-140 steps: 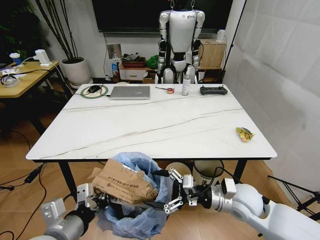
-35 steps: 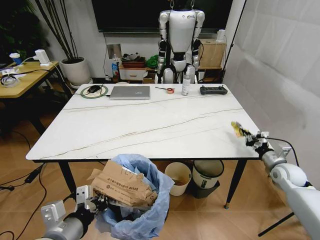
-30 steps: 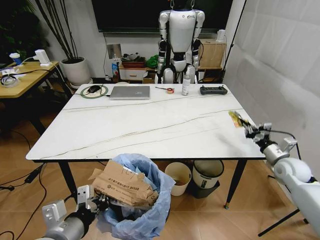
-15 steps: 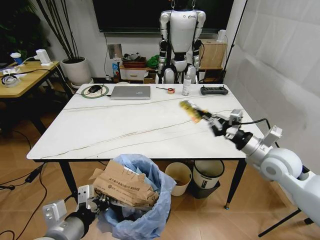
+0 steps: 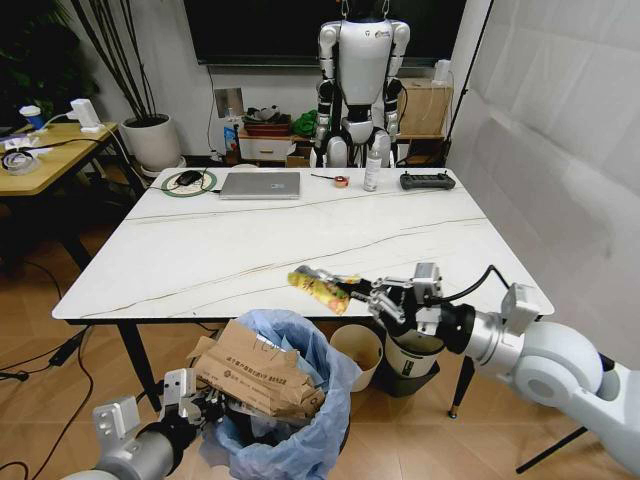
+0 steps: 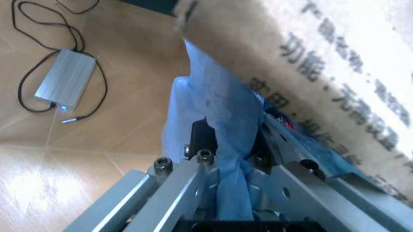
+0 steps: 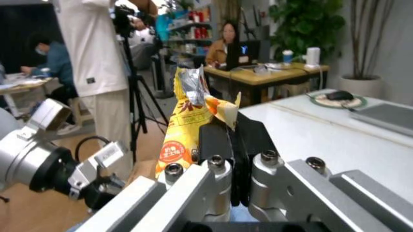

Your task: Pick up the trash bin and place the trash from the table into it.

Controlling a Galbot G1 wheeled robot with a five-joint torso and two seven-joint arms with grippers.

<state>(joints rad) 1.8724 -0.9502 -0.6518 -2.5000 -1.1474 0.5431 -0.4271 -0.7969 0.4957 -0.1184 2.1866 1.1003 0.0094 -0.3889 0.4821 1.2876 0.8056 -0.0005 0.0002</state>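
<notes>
The right gripper (image 5: pixel 358 293), jaws clamped on the yellow wrapper (image 5: pixel 320 286), hangs mid-frame above the table (image 5: pixel 250 250) edge. The left gripper (image 5: pixel 205 408), lower left, is clamped on the bin (image 5: pixel 290 440). Cardboard (image 5: pixel 262 372) crowds its mouth, so the wrapper could bounce out. A laptop (image 5: pixel 260 185) sits at the far edge.

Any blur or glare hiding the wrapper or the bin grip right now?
Head view: yellow wrapper slightly motion-smeared at the right gripper. Right wrist view: wrapper sharp, room behind soft. Left wrist view: left gripper sharp on the trash bin liner; close cardboard blurred; floor glare.
</notes>
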